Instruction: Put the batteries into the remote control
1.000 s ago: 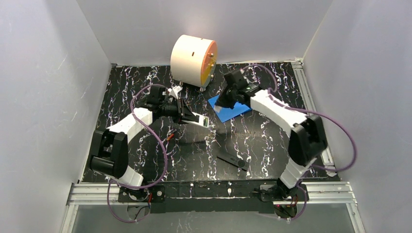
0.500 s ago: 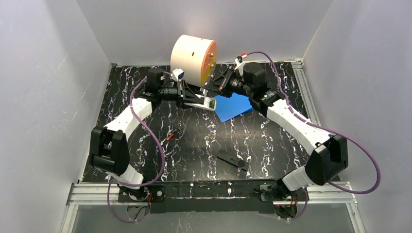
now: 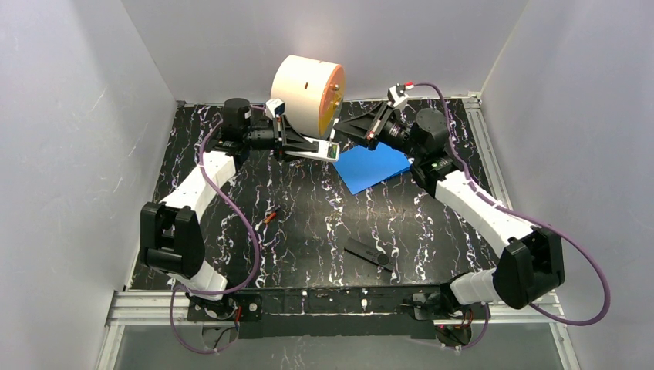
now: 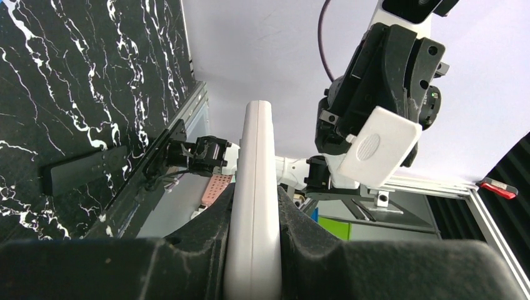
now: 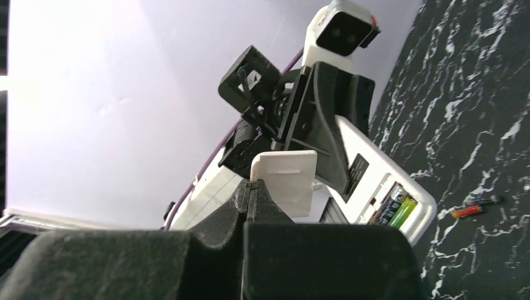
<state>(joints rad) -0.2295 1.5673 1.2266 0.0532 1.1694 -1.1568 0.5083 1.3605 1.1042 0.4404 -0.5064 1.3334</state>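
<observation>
Pinching the white remote across its thin body, the left gripper holds it in the air at the upper middle of the overhead view, just in front of the cream and orange drum. Its fingers press on the remote's two flat faces. In the right wrist view the remote's back faces the camera with its compartment open; a yellow-green cell and a darker one lie side by side inside. The right gripper points at the remote from the right, near it but apart, its jaws pressed together on the edge of a small white cover. The batteries, one orange-red and one dark, lie end to end on the black marbled table, left of centre, well apart from both grippers. A blue sheet lies just below the right gripper in the overhead frame, and a black remote rests at lower centre.
</observation>
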